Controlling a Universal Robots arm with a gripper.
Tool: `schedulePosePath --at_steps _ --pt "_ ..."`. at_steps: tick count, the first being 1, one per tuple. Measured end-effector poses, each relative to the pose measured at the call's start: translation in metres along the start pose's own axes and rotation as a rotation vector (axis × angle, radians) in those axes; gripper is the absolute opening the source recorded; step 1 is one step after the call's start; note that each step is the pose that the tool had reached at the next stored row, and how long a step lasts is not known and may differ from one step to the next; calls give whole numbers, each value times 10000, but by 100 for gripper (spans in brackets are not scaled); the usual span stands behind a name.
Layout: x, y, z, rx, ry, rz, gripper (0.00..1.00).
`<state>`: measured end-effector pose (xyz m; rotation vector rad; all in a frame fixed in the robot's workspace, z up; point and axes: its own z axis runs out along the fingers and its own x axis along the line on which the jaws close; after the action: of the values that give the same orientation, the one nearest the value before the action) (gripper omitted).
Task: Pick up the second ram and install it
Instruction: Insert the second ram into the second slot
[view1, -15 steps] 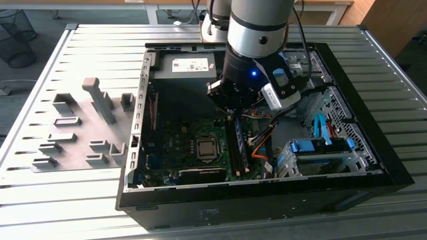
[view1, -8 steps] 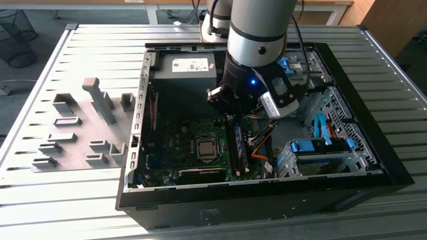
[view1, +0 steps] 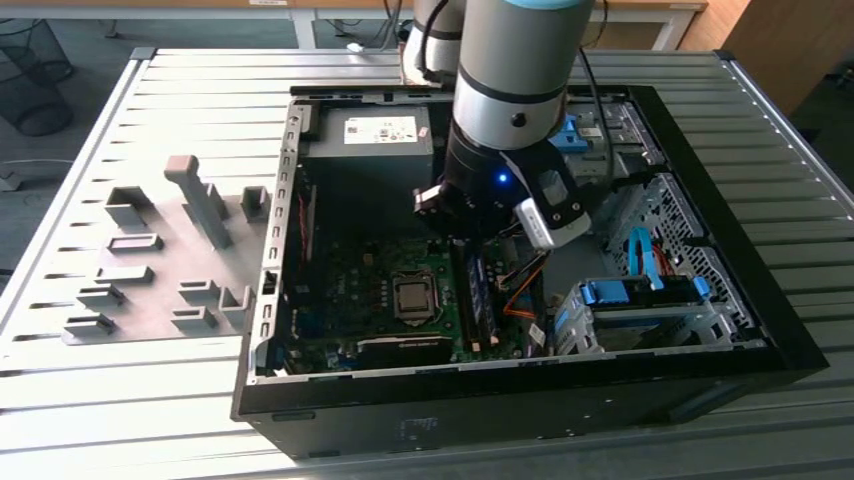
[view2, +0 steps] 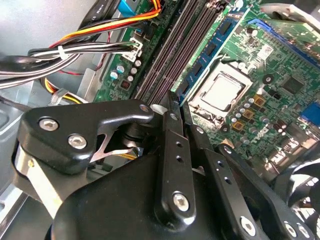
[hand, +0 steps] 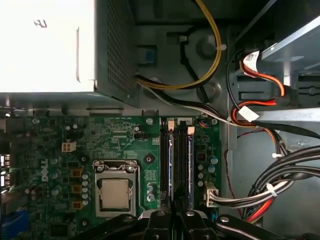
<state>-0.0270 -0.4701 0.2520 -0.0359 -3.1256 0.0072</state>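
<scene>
End effector (view2: 174, 102) sits low inside the open computer case (view1: 534, 405), which lies on the slatted metal worktop (view1: 120, 400). In the second wrist view its two black fingers (view2: 172, 150) are drawn close together, with only a thin gap between them, and the second ram is clamped there. Their tips are at the near end of the memory slots (view2: 170, 55).

The second ram (view2: 212, 47) is held above the green motherboard (view2: 280, 65). It is a blue-green stick with dark chips, and it runs away from the fingertips beside the processor socket (view2: 220, 92). In the first wrist view the same stick shows as a thin blue edge (hand: 171, 165) between the black slots, with the silver power supply (hand: 45, 45) behind the board and bundled cables (hand: 280, 185) at the side.

In the exterior view, grey holder blocks (view1: 200, 200) stand on the worktop at the exterior view's left, outside the case.
</scene>
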Motion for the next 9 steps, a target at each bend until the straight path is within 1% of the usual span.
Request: schedulePosePath --at_steps 9 --pt "-7 -20 155 -2 0 117 14"
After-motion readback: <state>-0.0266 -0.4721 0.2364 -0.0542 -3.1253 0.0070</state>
